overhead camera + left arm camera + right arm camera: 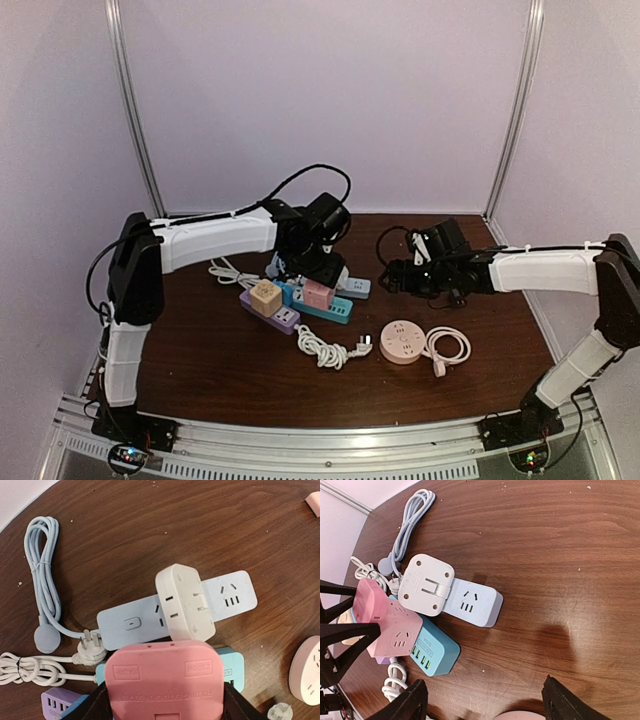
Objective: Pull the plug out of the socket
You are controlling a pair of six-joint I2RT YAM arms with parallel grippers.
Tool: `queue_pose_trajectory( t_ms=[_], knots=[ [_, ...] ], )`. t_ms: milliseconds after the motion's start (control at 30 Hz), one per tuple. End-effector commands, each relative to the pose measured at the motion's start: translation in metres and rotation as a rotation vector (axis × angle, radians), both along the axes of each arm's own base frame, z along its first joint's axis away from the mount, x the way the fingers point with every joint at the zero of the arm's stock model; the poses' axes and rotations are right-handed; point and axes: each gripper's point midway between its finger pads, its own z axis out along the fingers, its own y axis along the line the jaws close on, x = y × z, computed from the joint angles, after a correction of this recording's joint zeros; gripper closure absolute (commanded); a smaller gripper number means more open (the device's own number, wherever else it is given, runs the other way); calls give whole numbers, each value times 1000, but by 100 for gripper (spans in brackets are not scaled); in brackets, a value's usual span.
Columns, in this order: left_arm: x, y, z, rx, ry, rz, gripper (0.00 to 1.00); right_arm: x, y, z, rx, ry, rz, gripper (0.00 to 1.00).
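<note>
Dark brown wooden surface: carries all items. Left arm reaches in to the cluster of strips at centre. Right arm comes in low from the right.

Left pincer: pinching the pink cube-shaped plug adapter, with black fingers against two opposite sides.

Right pincer: spread wide with nothing between the fingers, hanging over bare wood just right of the cluster.

Pale blue flat power strip: at the back of the cluster. A white square adapter lies tilted across it, folded prongs facing up.

Teal rectangular power strip: flat on the surface, with the pink adapter on top of it. Cannot tell whether the prongs are fully seated.

Purple power strip: beside the teal one on its left, with a beige cube adapter on top.

Round pink socket hub: nearer the front, apart from the cluster.

Bundled white cable: just left of the hub.
</note>
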Motion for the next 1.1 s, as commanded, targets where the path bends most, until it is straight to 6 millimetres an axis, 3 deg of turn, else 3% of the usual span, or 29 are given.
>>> queue_pose_trajectory(
  t_ms=[0,267,500,767,1067],
  knots=[
    [4,-7,51,-128,-119,6,60,9,35,13,116,-19,49,20],
    [-5,-1,62,-202,-170,9,63,10,69,3,160,6,103,23],
    [-10,2,62,-234,-174,6,66,-2,99,-8,177,28,187,28],
    [-12,-2,69,-269,-178,-8,67,-15,107,-43,148,100,198,35],
    [-21,-1,75,-323,-170,-20,68,-2,104,-64,113,112,77,36]
  ],
)
